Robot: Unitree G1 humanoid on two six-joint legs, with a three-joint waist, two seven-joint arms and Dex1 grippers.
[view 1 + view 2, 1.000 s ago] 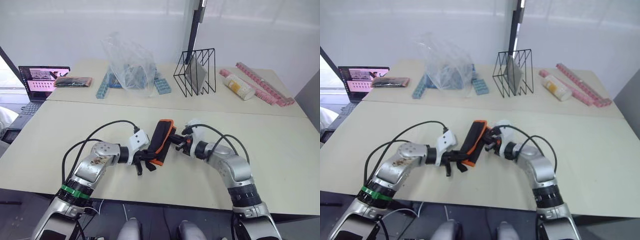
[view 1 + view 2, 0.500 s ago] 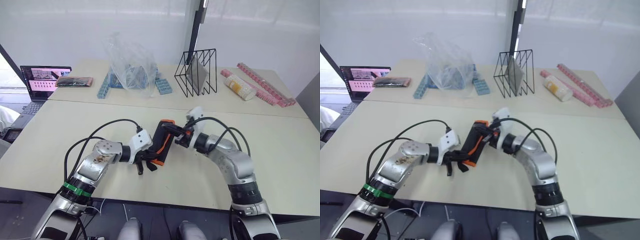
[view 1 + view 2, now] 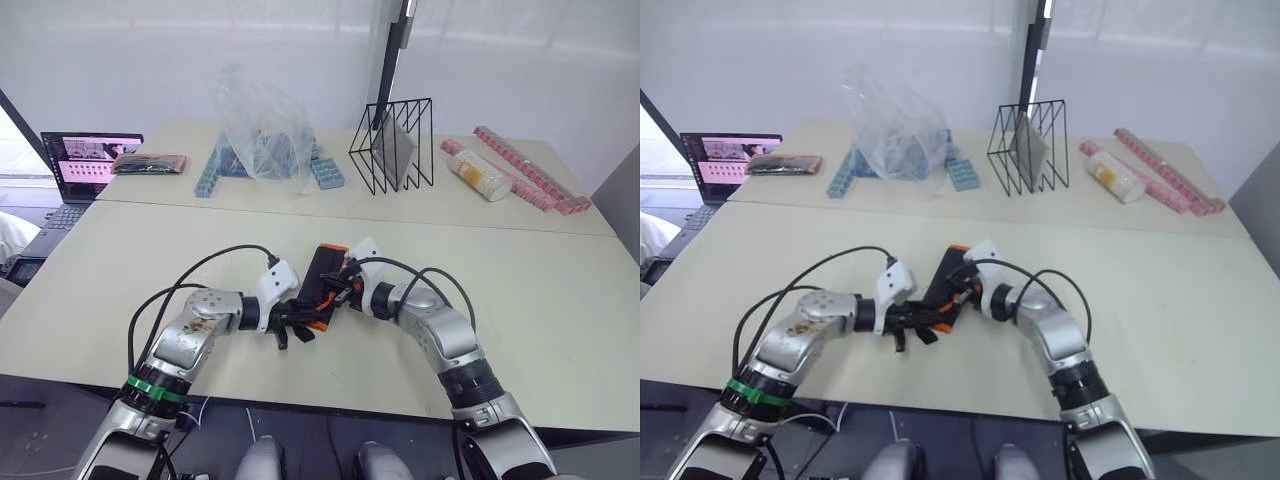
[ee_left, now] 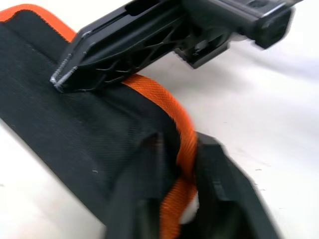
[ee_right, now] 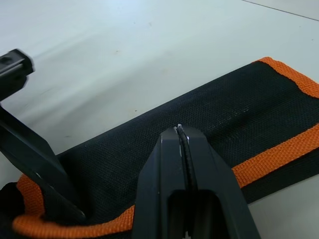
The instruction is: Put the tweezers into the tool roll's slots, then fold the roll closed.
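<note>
The tool roll [image 3: 324, 286] is seen folded shut, lying on the near tabletop [image 3: 560, 300] between the two arms. Its black cloth and orange trim are shown close up in both wrist views. The left gripper [image 4: 174, 199] is slightly open at the tool roll — its two black fingers [image 4: 224, 194] are around the orange edge at the near end, with the trim loose between them. The right gripper [image 5: 182, 144] is resting on the black cloth of the tool roll, and its fingers [image 5: 162, 164] are pressed together with nothing between them. In the left wrist view the right gripper's tip is seen resting on the roll's top face. Farther back on the tabletop a clear plastic bag [image 3: 262, 128] is set over some blue blocks [image 3: 325, 172], and a black wire rack [image 3: 392, 145] is stood beside it. A laptop [image 3: 84, 160] is open at the far left, and pink strips [image 3: 530, 172] are laid at the far right — well apart from the roll.
</note>
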